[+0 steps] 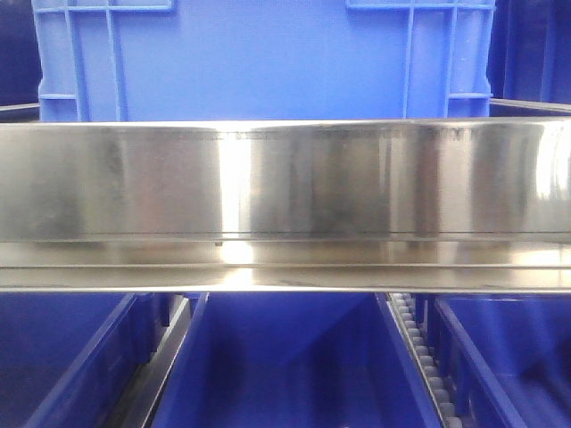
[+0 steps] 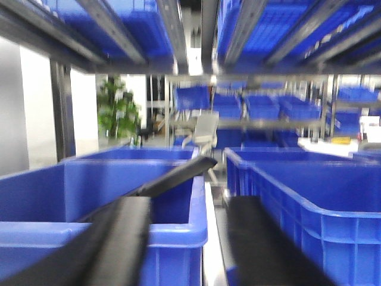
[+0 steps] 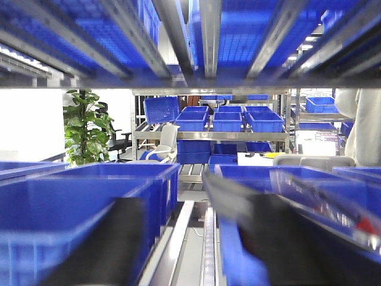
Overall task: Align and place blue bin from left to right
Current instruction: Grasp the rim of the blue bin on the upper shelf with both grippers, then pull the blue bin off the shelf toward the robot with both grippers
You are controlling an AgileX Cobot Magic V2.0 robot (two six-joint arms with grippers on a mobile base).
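four blue bins in the front view: an upper bin above the steel rail and three beneath it, with a roller track between two of them. the grippers appear only in the wrist views. the left gripper has two blurred fingers spread wide astride the right wall of a blue bin; contact is unclear. a second bin sits to its right. the right gripper is wide too, gripping nothing, with a near bin at its left and a potted plant far ahead.
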